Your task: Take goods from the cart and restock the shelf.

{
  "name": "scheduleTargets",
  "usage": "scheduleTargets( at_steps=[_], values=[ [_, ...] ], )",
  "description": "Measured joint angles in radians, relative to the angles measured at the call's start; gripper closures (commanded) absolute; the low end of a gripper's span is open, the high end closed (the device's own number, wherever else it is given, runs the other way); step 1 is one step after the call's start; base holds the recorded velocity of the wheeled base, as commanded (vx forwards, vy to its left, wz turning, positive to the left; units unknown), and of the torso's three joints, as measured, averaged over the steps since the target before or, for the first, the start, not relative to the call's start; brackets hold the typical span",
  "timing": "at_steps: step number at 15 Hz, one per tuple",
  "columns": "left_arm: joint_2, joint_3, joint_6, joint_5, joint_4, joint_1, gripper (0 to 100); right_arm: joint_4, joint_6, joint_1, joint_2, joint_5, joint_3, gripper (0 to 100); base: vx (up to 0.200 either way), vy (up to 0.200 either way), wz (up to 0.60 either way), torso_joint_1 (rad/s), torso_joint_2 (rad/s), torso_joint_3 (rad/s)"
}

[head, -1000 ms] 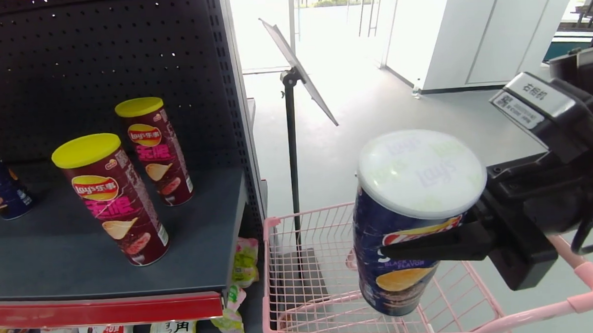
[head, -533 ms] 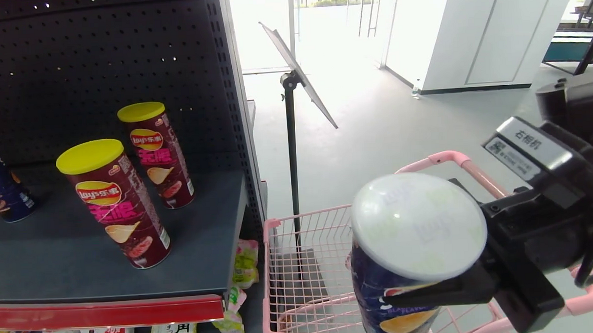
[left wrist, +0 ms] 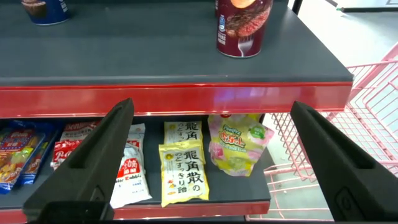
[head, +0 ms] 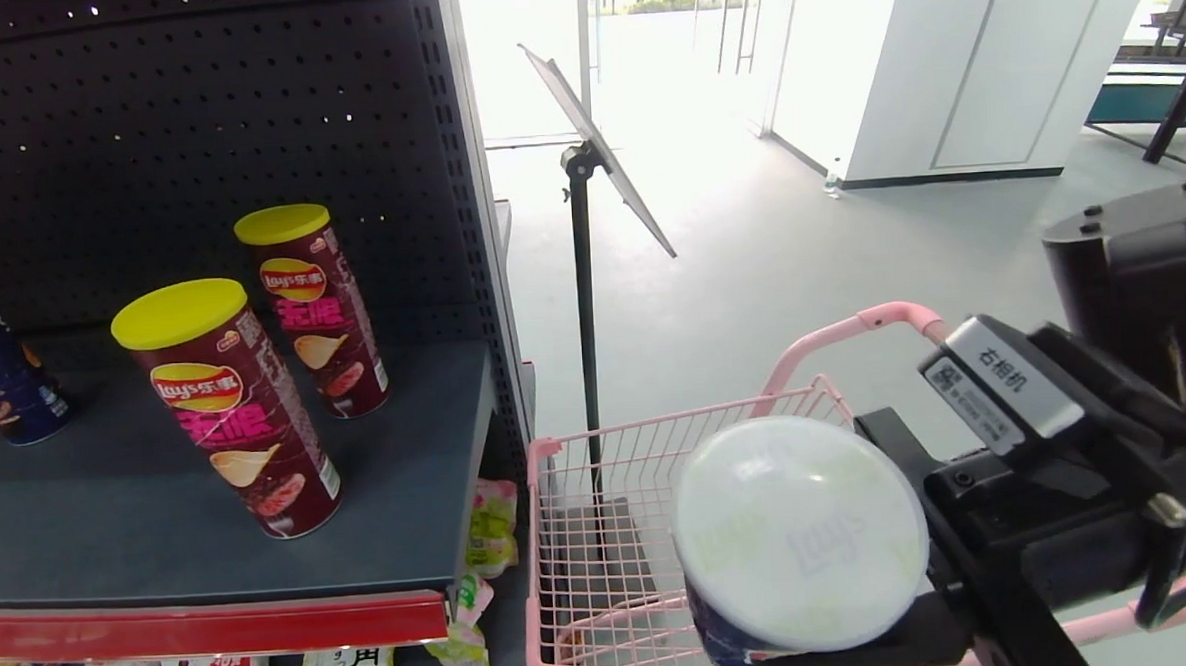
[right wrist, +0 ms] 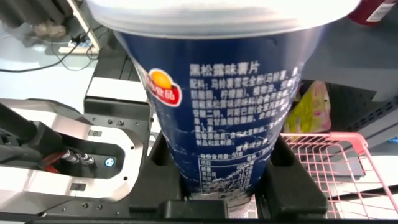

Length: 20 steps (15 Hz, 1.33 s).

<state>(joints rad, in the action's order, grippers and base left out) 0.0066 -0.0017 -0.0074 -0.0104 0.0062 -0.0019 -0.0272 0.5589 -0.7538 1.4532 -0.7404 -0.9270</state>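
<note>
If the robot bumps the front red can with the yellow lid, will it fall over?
Probably yes: the front red can is tall and narrow on a small base, so it likely tips easily. Being round, it would probably roll along the flat shelf once down.

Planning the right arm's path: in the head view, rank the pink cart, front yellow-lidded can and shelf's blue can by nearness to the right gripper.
1. Pink cart, beneath the right gripper.
2. Front yellow-lidded can, middle of the shelf, off to the gripper's left.
3. Shelf's blue can, at the far left edge.
</note>
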Motion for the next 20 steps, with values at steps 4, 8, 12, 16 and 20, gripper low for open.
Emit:
scheduleTargets(
  at_steps=[4, 8, 12, 16, 20],
  values=[
    [0.0, 0.0, 0.0, 0.0, 0.0, 0.0, 0, 0.001, -0.004, -0.025, 0.032, 0.032, 0.004, 100, 0.0, 0.0, 0.0, 0.0, 0.0, 0.0],
    [0.0, 0.0, 0.0, 0.0, 0.0, 0.0, 0, 0.003, -0.008, -0.029, 0.056, 0.058, -0.013, 100, 0.0, 0.0, 0.0, 0.0, 0.0, 0.0],
    [0.0, 0.0, 0.0, 0.0, 0.0, 0.0, 0, 0.006, -0.008, -0.033, 0.067, 0.062, -0.018, 100, -0.15, 0.0, 0.0, 0.008, 0.0, 0.002],
    [0.0, 0.0, 0.0, 0.0, 0.0, 0.0, 0, 0.004, -0.009, -0.033, 0.07, 0.061, -0.021, 100, -0.2, 0.0, 0.0, -0.002, 0.0, 0.005],
    [0.0, 0.0, 0.0, 0.0, -0.001, 0.0, 0, 0.004, -0.009, -0.035, 0.07, 0.06, -0.022, 100, 0.0, 0.0, 0.0, 0.0, 0.0, 0.0]
  ],
)
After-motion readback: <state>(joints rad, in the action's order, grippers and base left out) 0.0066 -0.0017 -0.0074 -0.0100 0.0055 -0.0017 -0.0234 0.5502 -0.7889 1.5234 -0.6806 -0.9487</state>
